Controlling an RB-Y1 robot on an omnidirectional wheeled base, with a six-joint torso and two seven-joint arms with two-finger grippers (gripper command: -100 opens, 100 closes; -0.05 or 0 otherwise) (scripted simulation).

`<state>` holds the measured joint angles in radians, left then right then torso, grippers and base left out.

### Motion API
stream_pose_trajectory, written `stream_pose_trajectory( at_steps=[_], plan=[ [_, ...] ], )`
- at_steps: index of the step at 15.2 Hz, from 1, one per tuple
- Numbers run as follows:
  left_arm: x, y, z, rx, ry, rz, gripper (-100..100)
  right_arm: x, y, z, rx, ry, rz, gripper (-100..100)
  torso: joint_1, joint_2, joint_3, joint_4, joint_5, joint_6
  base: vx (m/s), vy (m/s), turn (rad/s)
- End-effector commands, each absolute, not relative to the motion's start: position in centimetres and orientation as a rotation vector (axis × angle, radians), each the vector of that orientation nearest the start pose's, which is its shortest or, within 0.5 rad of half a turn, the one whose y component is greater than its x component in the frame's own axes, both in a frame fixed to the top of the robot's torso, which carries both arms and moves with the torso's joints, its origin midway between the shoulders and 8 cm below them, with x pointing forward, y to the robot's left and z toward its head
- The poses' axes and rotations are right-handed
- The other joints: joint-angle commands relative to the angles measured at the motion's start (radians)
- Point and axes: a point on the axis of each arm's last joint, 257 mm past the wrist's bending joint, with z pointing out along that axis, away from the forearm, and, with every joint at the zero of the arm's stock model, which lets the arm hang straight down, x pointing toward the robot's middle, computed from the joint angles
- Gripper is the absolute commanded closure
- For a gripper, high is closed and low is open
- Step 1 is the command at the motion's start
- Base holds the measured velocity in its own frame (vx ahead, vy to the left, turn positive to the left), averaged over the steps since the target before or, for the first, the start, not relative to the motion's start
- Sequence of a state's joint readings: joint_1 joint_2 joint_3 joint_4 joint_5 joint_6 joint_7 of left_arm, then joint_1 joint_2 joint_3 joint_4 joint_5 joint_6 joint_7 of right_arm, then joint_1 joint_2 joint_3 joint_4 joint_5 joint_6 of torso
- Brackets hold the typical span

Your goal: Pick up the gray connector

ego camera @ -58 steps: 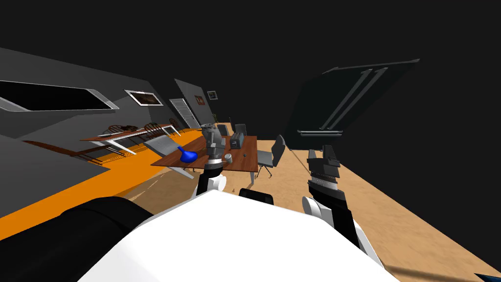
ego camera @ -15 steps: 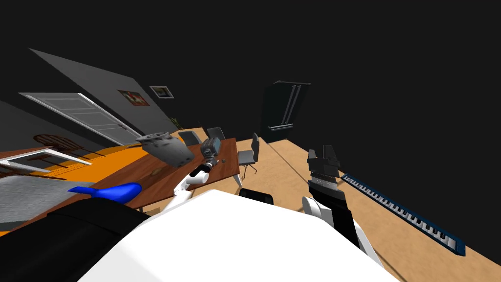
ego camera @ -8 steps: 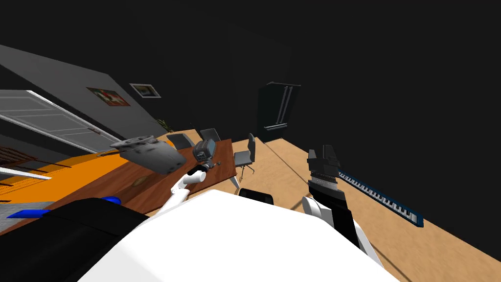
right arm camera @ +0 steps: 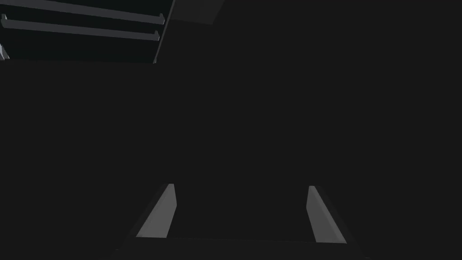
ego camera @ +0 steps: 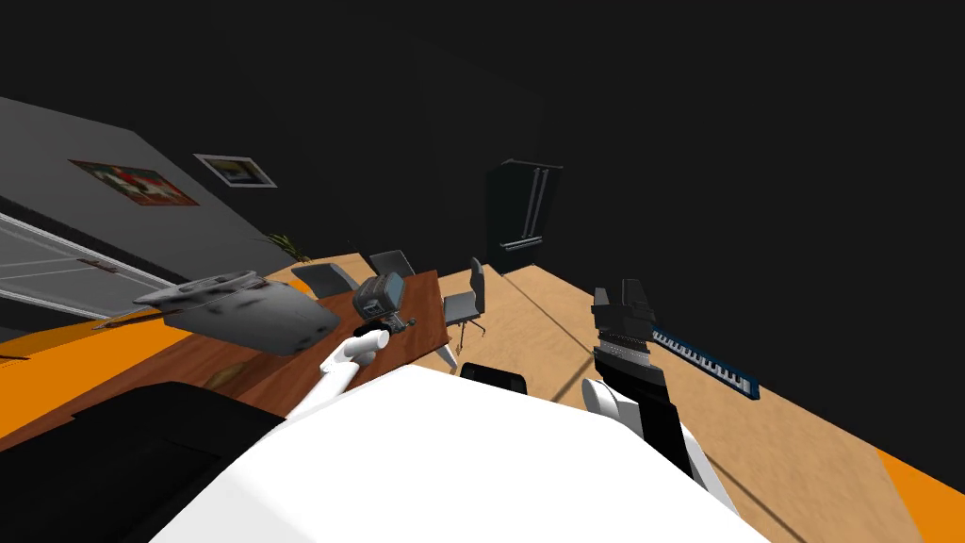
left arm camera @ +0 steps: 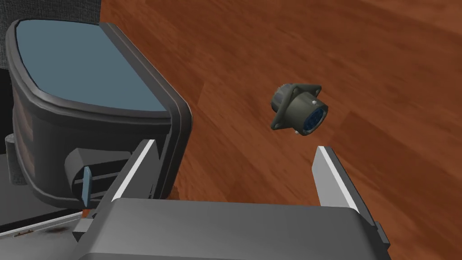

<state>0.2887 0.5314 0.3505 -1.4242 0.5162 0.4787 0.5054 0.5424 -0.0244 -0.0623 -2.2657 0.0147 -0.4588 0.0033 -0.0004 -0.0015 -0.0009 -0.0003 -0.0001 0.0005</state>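
Note:
The connector (left arm camera: 300, 110) is a small dark grey round plug with a square flange. It lies on its side on the brown wooden table (left arm camera: 370, 54), just beyond my left gripper (left arm camera: 235, 145). That gripper is open, its fingers (left arm camera: 331, 178) apart and short of the connector, which sits nearer one fingertip. The head view has the left gripper (ego camera: 403, 323) stretched out over the table's far end. My right gripper (ego camera: 622, 297) stands raised beside my chest, open with nothing in it (right arm camera: 240, 186).
A dark boxy device with a bluish screen (left arm camera: 90, 113) stands close beside the left gripper's other finger. A large grey object (ego camera: 245, 311) rests on the table (ego camera: 283, 363) nearer me. Office chairs (ego camera: 465, 304) ring the far end. A piano keyboard (ego camera: 702, 356) lies on the floor.
I have moved along the table, so the whole head view has slid left; the blue vase has left the picture. My left arm now reaches the far end by the boxy device.

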Motion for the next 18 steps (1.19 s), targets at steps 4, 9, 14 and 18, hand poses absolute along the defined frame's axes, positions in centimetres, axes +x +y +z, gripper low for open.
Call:
stream_pose_trajectory(
  at_steps=[4, 9, 14, 18],
  plan=[
    [29.7, 62.2, -41.6, -2.42, 0.583, -0.657, -100, 34.6, -30.4, -0.2, 0.697, 0.7, 1.19, 0, 0.0, 0.0, 0.0, 0.0, 0.0, -0.001, 0.033, 0.0, -0.135],
    [27.3, 62.9, -43.5, -2.537, 0.471, -0.601, -100, 34.6, -30.4, -0.2, 0.697, 0.7, 1.19, 0, 0.001, 0.0, 0.0, 0.0, 0.0, 0.0, 0.034, 0.012, -0.132],
    [24.6, 63.2, -45.5, -2.669, 0.316, -0.542, -100, 34.6, -30.4, -0.2, 0.697, 0.7, 1.19, 0, 0.002, -0.001, 0.0, 0.0, 0.0, 0.0, 0.036, 0.028, -0.133],
    [22.2, 63.0, -47.1, -2.779, 0.168, -0.493, -100, 34.6, -30.4, -0.2, 0.697, 0.7, 1.19, 0, 0.003, -0.001, -0.001, 0.0, 0.001, 0.0, 0.041, 0.047, -0.126]
  ],
)
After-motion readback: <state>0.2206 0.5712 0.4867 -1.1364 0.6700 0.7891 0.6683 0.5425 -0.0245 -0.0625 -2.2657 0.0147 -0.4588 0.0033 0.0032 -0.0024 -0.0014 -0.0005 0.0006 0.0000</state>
